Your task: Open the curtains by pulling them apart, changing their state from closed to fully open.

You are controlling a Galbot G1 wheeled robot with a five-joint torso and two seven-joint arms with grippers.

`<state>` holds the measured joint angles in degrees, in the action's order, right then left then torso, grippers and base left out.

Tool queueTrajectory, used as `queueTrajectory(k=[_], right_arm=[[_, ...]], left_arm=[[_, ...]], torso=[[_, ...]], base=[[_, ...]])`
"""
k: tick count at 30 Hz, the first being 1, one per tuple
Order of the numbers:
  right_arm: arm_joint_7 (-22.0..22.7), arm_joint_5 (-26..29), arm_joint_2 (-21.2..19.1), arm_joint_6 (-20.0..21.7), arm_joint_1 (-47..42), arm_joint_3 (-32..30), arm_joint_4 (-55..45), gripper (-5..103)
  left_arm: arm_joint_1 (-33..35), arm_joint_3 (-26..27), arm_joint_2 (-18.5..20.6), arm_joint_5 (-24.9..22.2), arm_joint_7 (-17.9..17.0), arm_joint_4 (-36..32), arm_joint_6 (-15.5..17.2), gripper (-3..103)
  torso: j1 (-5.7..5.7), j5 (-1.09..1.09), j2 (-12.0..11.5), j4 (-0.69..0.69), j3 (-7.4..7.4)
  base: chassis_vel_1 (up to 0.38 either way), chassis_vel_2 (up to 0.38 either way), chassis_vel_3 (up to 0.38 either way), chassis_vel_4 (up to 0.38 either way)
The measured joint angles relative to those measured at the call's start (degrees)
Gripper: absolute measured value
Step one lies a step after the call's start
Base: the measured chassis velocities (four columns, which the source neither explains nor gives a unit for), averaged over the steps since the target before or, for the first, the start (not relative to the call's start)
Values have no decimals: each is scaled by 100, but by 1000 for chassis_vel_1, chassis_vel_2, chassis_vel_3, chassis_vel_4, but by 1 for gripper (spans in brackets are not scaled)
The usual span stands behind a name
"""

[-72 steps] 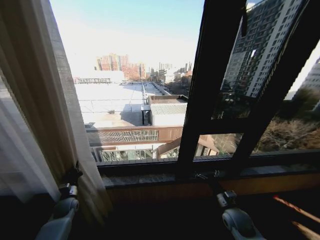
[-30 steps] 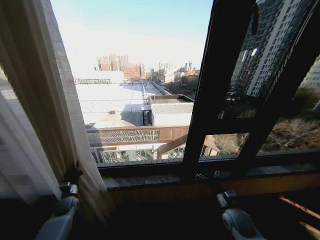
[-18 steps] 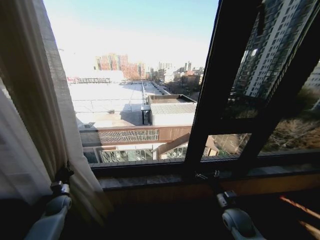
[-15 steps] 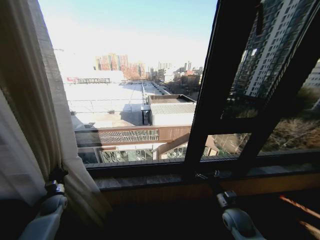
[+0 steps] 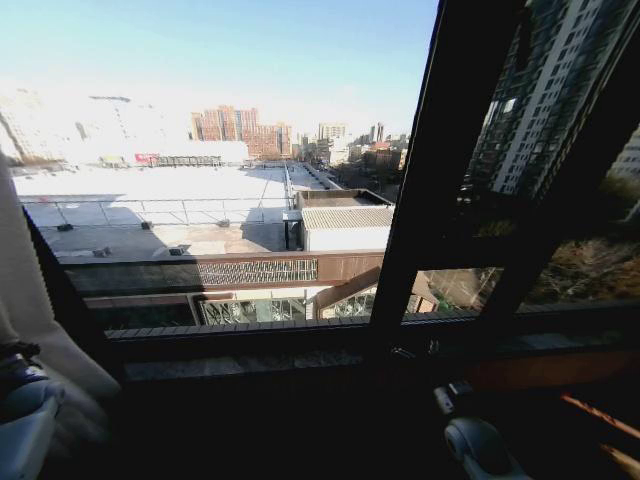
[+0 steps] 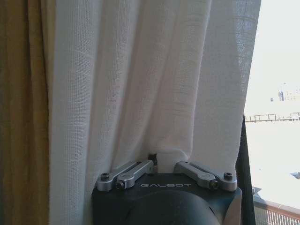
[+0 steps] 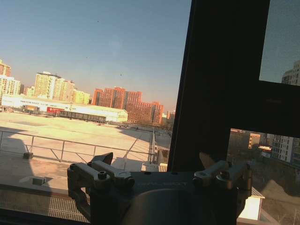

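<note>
The sheer white curtain (image 6: 154, 79) hangs in folds in front of my left gripper (image 6: 164, 161), which is shut on a bunched pleat of it. In the head view that curtain (image 5: 22, 290) is a narrow strip at the far left edge, with my left gripper (image 5: 16, 352) low beside it. My right gripper (image 7: 157, 161) stands open with nothing between its fingers, facing the window glass. In the head view the right gripper (image 5: 410, 352) is low by the sill.
A dark brown drape (image 6: 21, 112) hangs right beside the sheer panel. A thick black window frame bar (image 5: 430, 170) stands right of centre, with a dark sill (image 5: 300, 345) below the glass. Rooftops and towers lie outside.
My left gripper has swept far to the left with the curtain in it, uncovering the left part of the window. The right arm has not moved.
</note>
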<state>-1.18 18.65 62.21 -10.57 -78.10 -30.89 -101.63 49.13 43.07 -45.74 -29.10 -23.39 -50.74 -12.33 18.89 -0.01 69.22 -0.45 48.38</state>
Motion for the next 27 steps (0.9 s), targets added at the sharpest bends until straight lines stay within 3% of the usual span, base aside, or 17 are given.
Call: queueTrajectory(k=[13,18,23,24,27], right_arm=[[0,0,0,0,0,0,0,100],[0,0,0,0,0,0,0,100],[0,0,0,0,0,0,0,100],[0,0,0,0,0,0,0,100],[0,0,0,0,0,0,0,100]], left_arm=[[146,22,-197,235,-35,-108,-102,0],[649,180,-431,342,280,-923,-201,-3],[1092,80,-979,425,916,-2314,-80,19],[1092,80,-979,425,916,-2314,-80,19],[1471,62,-1280,363,1305,-3035,-47,35]], torso=[[0,1,0,0,0],[0,1,0,0,0],[0,2,0,-2,-1],[0,2,0,-2,-1],[0,3,0,-4,0]], base=[[0,0,0,0],[0,0,0,0],[0,0,0,0],[0,0,0,0],[0,0,0,0]])
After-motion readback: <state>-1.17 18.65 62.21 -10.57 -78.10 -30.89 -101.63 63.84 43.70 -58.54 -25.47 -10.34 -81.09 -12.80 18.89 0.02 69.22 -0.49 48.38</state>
